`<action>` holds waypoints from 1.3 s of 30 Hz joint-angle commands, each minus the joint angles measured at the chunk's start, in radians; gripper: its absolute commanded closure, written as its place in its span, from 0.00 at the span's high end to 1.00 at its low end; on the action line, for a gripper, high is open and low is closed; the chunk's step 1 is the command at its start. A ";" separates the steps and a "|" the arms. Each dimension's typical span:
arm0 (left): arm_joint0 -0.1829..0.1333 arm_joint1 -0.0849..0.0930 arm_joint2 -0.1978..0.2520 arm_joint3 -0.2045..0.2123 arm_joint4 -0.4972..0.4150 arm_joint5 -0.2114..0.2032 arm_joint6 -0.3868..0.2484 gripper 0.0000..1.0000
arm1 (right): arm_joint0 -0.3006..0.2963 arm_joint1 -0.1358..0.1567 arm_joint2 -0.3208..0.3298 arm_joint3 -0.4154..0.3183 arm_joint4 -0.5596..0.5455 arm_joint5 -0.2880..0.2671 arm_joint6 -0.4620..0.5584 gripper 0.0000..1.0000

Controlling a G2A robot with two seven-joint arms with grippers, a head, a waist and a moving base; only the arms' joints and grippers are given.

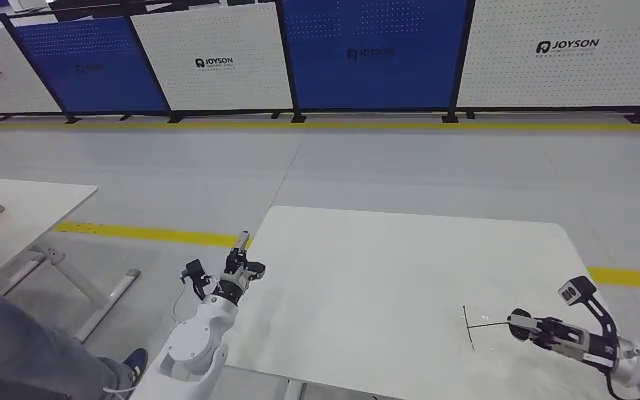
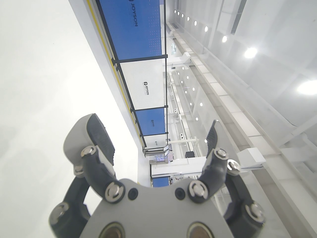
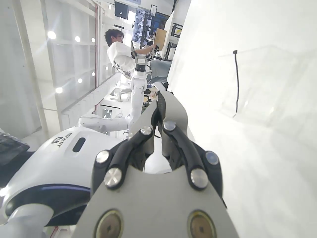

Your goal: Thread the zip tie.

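- A white bench [image 1: 400, 260] carries the work, and its broad bare top leaves both arms room to meet over it.
- The left hand [image 2: 153, 125] sits at the bench's left edge, well apart from the zip ties. Its fingers [image 2: 99, 134] are spread wide with nothing between them. It looks parked, ready to take one end once the held tie is brought over.
- The right hand [image 1: 516, 322] is near the bench's front right corner with its fingers pressed together. A zip tie is pinched there, sticking out in front. The hand points across the other tie, which lies on the bench.
- The other zip tie [image 1: 486, 325], a thin black strip, lies flat and straight on the bench just in front of the right hand. Its small head [image 3: 234, 51] is at the far end. No loop is formed, so threading has not begun.
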 commanded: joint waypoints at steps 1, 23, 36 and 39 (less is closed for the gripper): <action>0.000 0.000 0.000 0.000 0.000 0.000 0.000 1.00 | 0.001 -0.001 0.000 0.003 -0.003 0.000 0.000 0.00; 0.000 0.000 0.000 0.000 0.000 0.000 0.000 1.00 | 0.006 -0.002 0.001 -0.021 -0.023 0.014 -0.059 0.00; 0.000 0.000 0.000 0.000 0.000 0.000 0.000 1.00 | 0.035 -0.004 -0.003 -0.025 -0.030 0.013 -0.057 0.00; 0.000 0.000 0.000 0.000 0.000 0.000 0.000 1.00 | 0.035 -0.004 -0.003 -0.025 -0.030 0.013 -0.057 0.00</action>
